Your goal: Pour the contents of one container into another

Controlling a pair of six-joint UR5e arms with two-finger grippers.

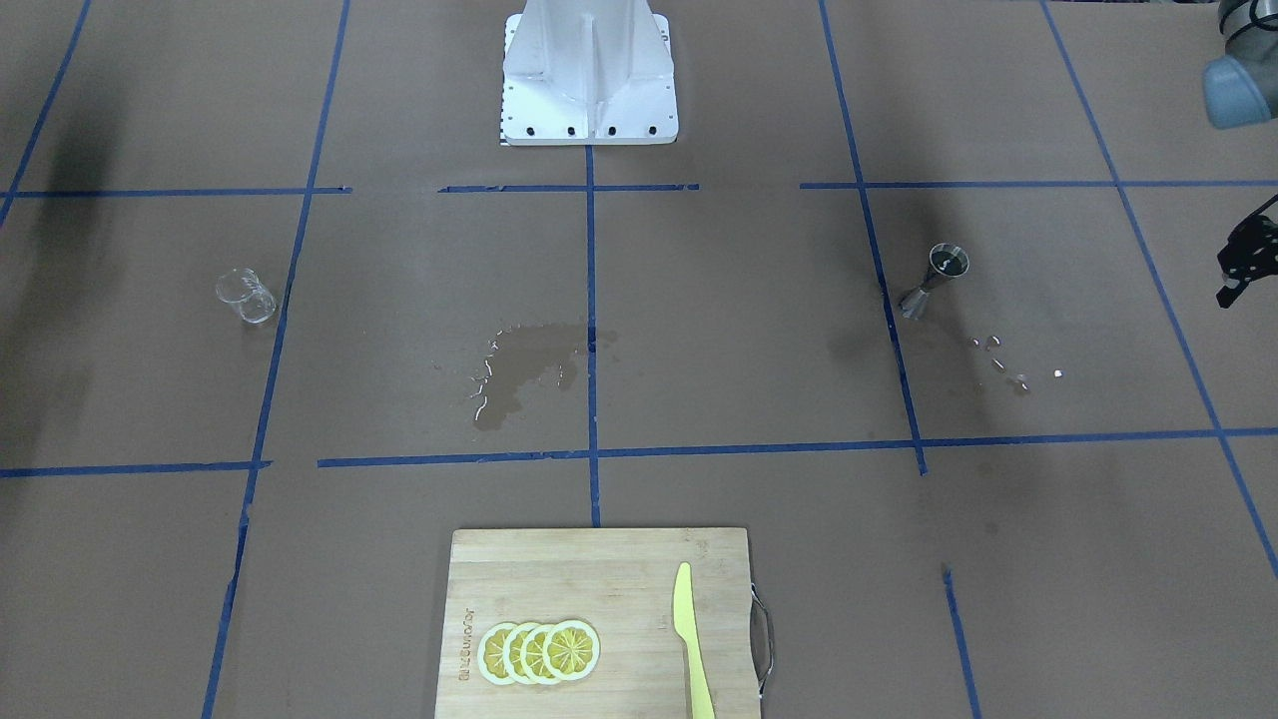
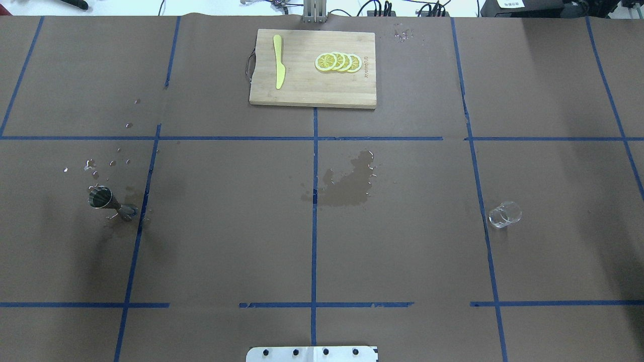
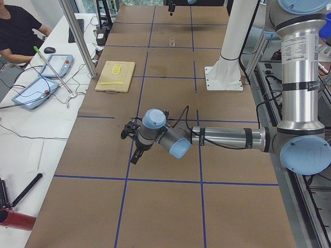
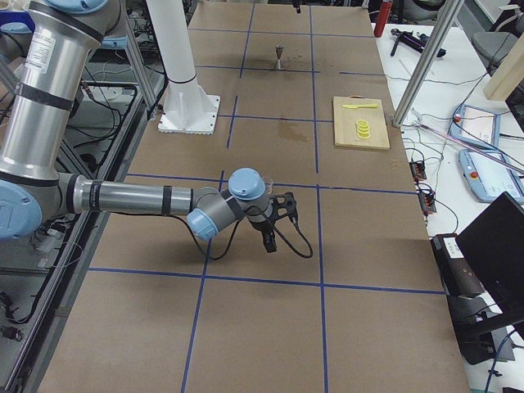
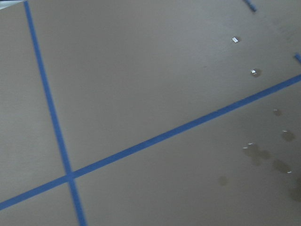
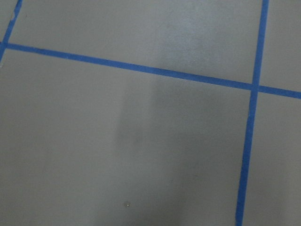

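The clear glass tumbler (image 1: 245,297) stands upright on the brown paper, alone on my right side (image 2: 504,214). On my left side stands the steel jigger (image 1: 934,280), upright (image 2: 108,201), with wet spots around its foot. My left gripper (image 3: 133,144) hangs above the table well out from the jigger; only a black edge of it (image 1: 1246,258) shows in the front view, and I cannot tell if it is open. My right gripper (image 4: 274,228) hovers out beyond the glass, seen only from the side, so I cannot tell its state. Both wrist views show paper and tape, the left one also water drops and wet spots.
A water puddle (image 1: 529,369) darkens the table's middle. Droplets (image 1: 1003,359) lie beside the jigger. A wooden cutting board (image 2: 302,85) carries lemon slices (image 2: 338,62) and a yellow knife (image 2: 279,68) at the far edge. The robot's white base (image 1: 589,70) stands at the near edge.
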